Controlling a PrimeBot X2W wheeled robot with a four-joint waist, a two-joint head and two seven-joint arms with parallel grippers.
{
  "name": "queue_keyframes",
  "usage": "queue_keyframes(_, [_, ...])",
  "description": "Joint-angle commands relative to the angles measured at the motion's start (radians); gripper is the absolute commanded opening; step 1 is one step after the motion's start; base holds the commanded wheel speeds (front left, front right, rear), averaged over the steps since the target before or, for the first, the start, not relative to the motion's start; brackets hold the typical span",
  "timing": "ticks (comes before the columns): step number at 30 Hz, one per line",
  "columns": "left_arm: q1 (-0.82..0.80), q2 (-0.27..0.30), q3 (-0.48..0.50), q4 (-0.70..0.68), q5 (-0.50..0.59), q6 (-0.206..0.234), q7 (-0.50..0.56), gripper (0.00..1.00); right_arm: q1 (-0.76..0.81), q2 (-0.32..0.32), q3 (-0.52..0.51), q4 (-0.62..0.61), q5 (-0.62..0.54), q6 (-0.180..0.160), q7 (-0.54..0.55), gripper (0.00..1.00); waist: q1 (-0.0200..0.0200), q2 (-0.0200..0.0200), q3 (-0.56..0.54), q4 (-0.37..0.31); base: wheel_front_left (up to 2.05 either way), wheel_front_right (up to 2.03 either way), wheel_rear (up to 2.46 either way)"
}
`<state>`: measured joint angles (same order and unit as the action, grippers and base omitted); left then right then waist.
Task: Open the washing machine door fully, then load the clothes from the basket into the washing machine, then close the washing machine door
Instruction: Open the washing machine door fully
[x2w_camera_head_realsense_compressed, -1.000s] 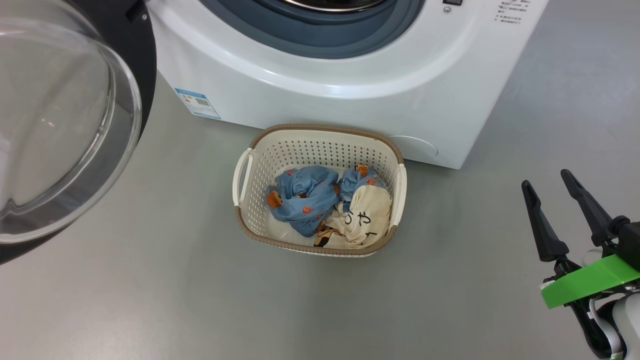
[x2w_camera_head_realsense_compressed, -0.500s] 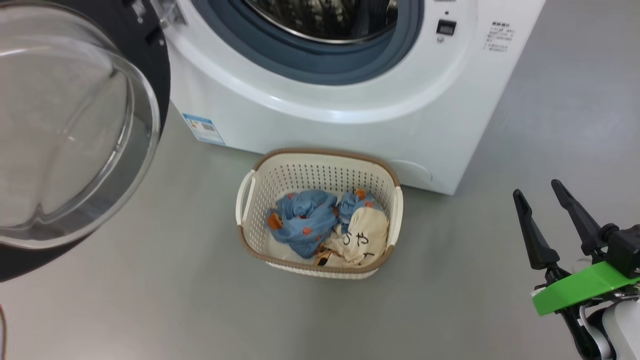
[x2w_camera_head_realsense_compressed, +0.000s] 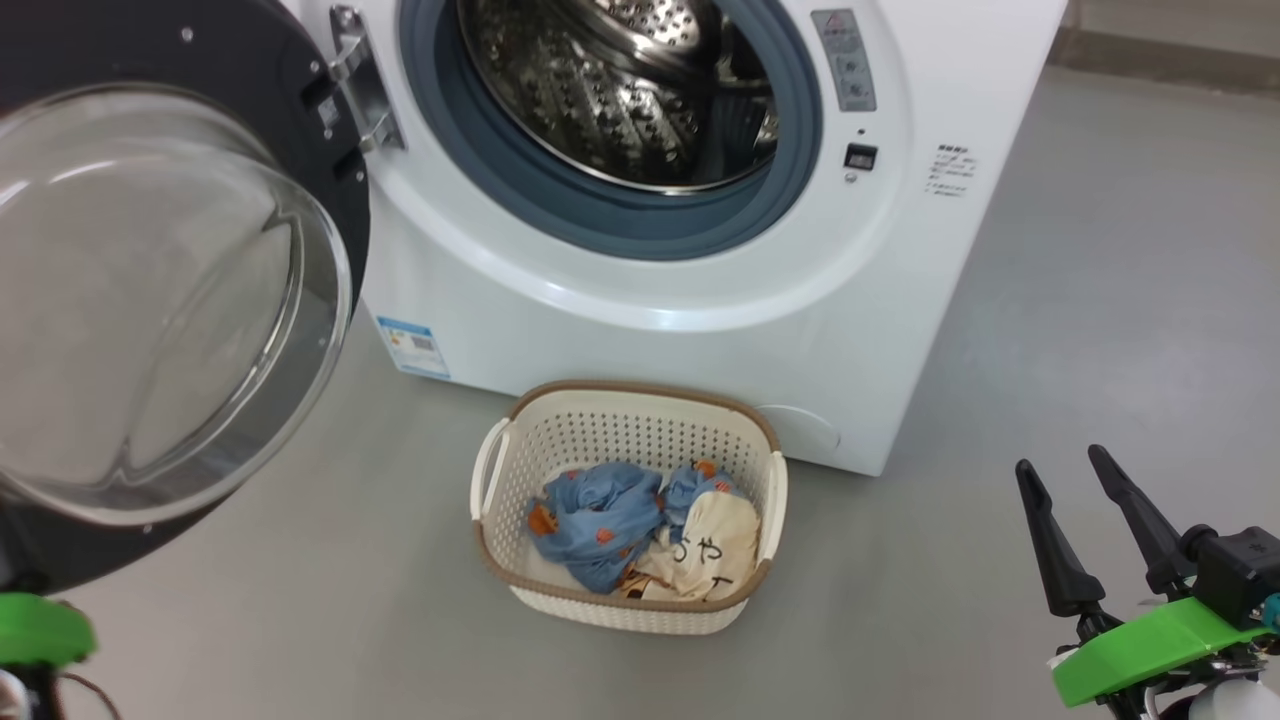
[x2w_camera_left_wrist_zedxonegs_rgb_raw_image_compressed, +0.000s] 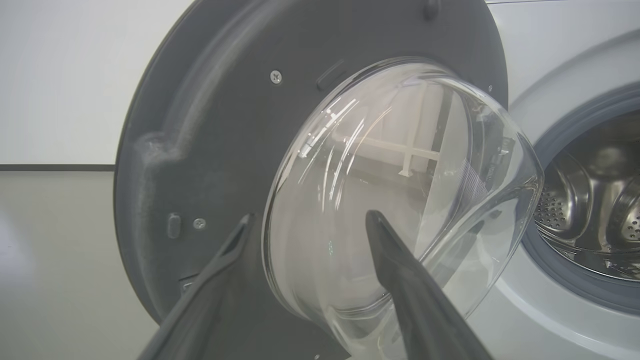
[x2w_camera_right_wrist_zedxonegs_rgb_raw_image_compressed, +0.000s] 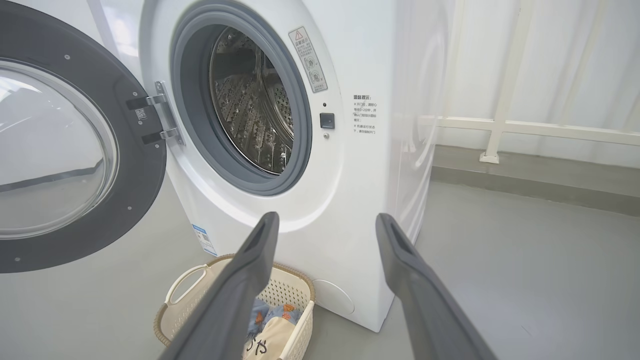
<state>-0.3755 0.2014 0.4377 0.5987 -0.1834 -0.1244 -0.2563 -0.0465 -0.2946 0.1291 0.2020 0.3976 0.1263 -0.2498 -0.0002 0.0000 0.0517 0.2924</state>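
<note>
Both the left gripper (x2w_camera_left_wrist_zedxonegs_rgb_raw_image_compressed: 310, 216) and right gripper (x2w_camera_head_realsense_compressed: 1060, 460) are hanging wide open and empty, the clothes (x2w_camera_head_realsense_compressed: 600, 520) are lying in the basket (x2w_camera_head_realsense_compressed: 640, 388) by the washing machine (x2w_camera_head_realsense_compressed: 650, 330), and the left arm is in front of the inner face of the open washing machine door (x2w_camera_head_realsense_compressed: 250, 50).

Black hiragana-like characters on cream cloth (x2w_camera_head_realsense_compressed: 730, 515); red warning triangle on washing machine (x2w_camera_head_realsense_compressed: 650, 340) label (x2w_camera_right_wrist_zedxonegs_rgb_raw_image_compressed: 308, 60), print illegible.

Bright, even light, sharp focus, glare streaks on the washing machine door (x2w_camera_left_wrist_zedxonegs_rgb_raw_image_compressed: 325, 165), wrist-view edges bowed.
</note>
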Motion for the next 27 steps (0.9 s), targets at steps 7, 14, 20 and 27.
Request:
queue_keyframes(7, [0.100,-0.026,-0.093,-0.152,-0.031,-0.006,-0.005,1.00,0.025,-0.014,0.008,-0.029,-0.001,0.004,-0.012,1.00,0.0002,0.0000,-0.045,-0.069,0.00,0.00,0.00])
queue_keyframes(14, [0.179,-0.040,-0.196,-0.235,-0.090,-0.006,-0.005,1.00,0.028,-0.017,0.015,-0.029,-0.002,0.004,-0.012,1.00,0.0002,0.0000,-0.049,-0.145,0.00,0.00,0.00])
queue_keyframes(20, [0.223,-0.039,-0.257,-0.288,-0.106,-0.006,-0.005,1.00,0.019,-0.021,0.013,-0.029,-0.002,0.004,-0.012,1.00,0.0002,0.0000,-0.045,-0.213,0.00,0.00,0.00])
queue_keyframes(27, [0.253,-0.053,-0.298,-0.306,-0.118,-0.006,-0.005,1.00,0.016,-0.015,0.006,-0.030,-0.003,0.004,-0.012,1.00,0.0002,0.0000,-0.042,-0.279,0.00,0.00,0.00])
